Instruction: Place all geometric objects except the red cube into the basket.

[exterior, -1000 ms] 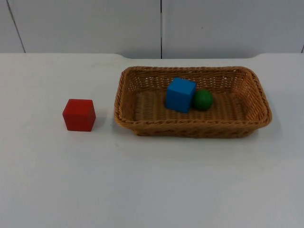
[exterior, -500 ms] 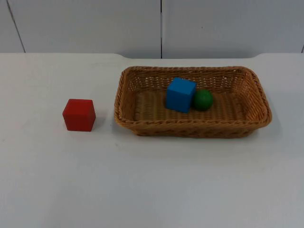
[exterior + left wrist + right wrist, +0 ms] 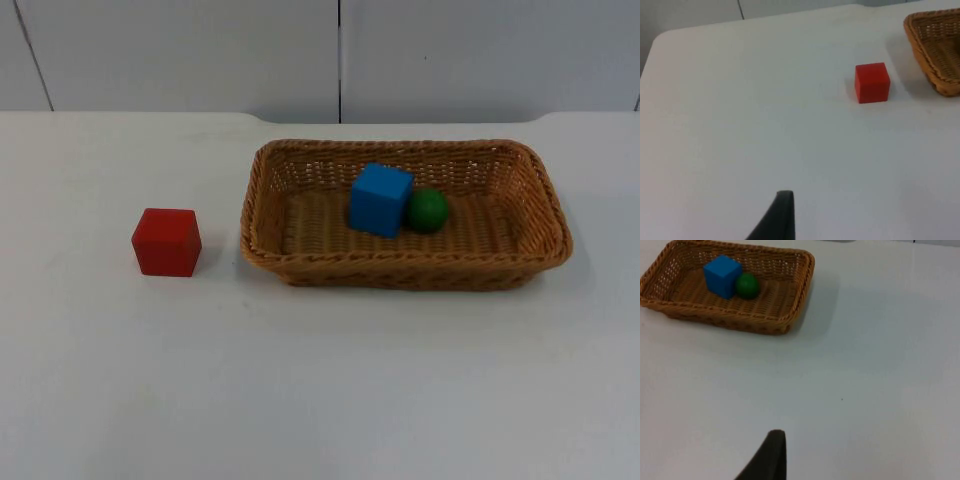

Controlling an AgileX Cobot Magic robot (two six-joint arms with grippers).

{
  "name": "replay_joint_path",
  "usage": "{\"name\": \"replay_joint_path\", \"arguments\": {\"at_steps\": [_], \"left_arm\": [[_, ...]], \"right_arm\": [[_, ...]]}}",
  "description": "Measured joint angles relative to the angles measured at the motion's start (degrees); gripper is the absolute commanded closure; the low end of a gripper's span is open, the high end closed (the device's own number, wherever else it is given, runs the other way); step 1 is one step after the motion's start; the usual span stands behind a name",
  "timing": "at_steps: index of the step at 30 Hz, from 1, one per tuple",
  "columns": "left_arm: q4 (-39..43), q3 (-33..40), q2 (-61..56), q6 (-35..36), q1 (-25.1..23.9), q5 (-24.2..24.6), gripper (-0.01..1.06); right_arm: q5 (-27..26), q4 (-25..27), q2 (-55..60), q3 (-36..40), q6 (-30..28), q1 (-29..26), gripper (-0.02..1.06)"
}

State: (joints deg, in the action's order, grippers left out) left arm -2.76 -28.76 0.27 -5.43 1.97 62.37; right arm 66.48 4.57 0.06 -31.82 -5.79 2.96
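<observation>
1. Nothing changed against the earlier top views: same cube, same basket, same contents, all in the same spots
2. Far left on the white desk point(image 3: 320, 380): red cube point(image 3: 166, 241), upright, alone, well apart from any claw; also seen from the left wrist point(image 3: 872, 82), with a corner of the basket near it
3. Just right of the cube, with a bare strip of desk between them: brown wicker basket point(image 3: 300, 265), flat on the desk, long side across the top view
4. Inside the basket, near its middle: blue cube point(image 3: 380, 199), slightly turned, and touching or almost touching it on the right, a green ball point(image 3: 427, 211); both also seen from the right wrist, cube point(image 3: 722, 275) and ball point(image 3: 747, 285) side by side on the woven floor
5. Left claw: one black fingertip point(image 3: 777, 220) above bare desk, far from the red cube; spread or pressed together, cannot tell
6. Right claw: one black fingertip point(image 3: 767, 457) above bare desk, well short of the basket point(image 3: 790, 315); likewise cannot tell its spread
</observation>
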Motion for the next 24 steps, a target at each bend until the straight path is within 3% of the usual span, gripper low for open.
{"name": "replay_joint_path", "arguments": {"at_steps": [6, 24], "left_arm": [[-0.03, 0.12, 0.0, 0.86, 0.0, -0.1, 0.0], [0.11, 0.12, 0.0, 0.86, 0.0, -0.1, 0.0]], "right_arm": [[-3.3, -0.12, 0.1, 2.03, 0.97, 0.0, 0.0], [-3.78, -4.15, 0.1, 2.15, 0.91, 0.0, 0.0]]}}
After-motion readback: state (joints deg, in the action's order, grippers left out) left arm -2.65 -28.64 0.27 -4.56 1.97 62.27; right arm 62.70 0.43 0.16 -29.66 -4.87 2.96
